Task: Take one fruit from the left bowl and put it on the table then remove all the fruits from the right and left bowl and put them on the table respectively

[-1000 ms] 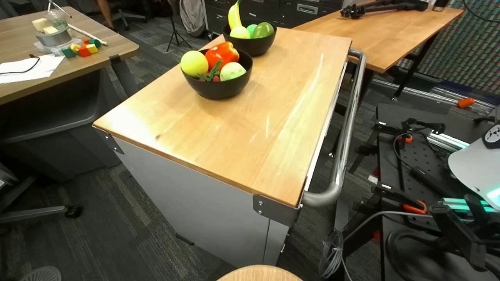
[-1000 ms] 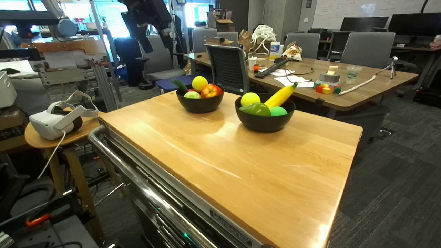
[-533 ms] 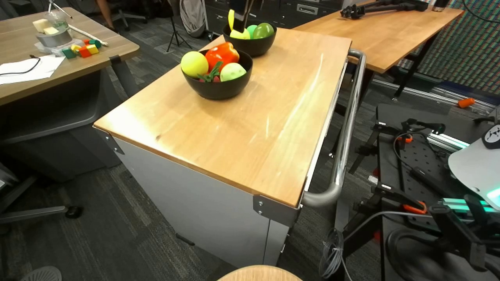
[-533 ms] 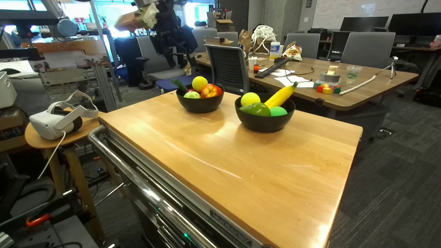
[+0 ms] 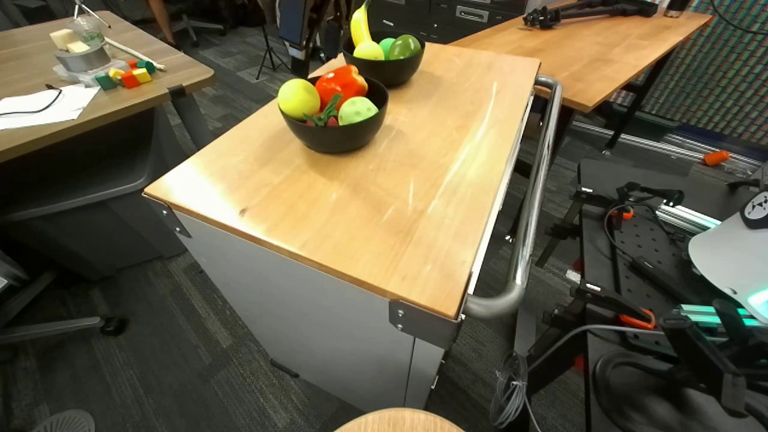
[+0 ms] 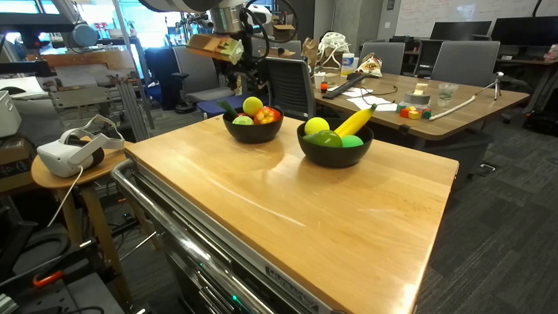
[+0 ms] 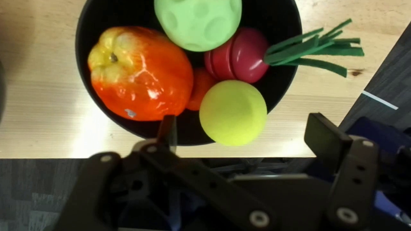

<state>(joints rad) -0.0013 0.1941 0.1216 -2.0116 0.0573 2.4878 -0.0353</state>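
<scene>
Light wood covers the flat top of the table point(image 6: 270, 196). On it, the yellow-green ball point(image 7: 232, 112) sits inside the black bowl point(image 6: 253, 134), poking up over its rim. I think this is the fruit to take first. It is round, so it has no long way to line up with. In the wrist view it looks lower than the gripper point(image 7: 241, 123) and in line with the gap. The jaws stand wide apart and hold nothing. That gap looks big enough, so going down over the ball could be the next move. The red fruit point(image 7: 144, 73) and the pink root point(image 7: 249, 54) with green leaves are just beside it, so a finger might bump one. The ball's outer side has no fruit, but the table's edge is near there, so a knocked ball could roll off. Past this bowl stands the second bowl point(image 6: 335, 156) with the banana point(image 6: 356, 123), a little way along. On the side by the shiny rail point(image 5: 531, 210) lots of wood is bare, a good spot to set the ball down
</scene>
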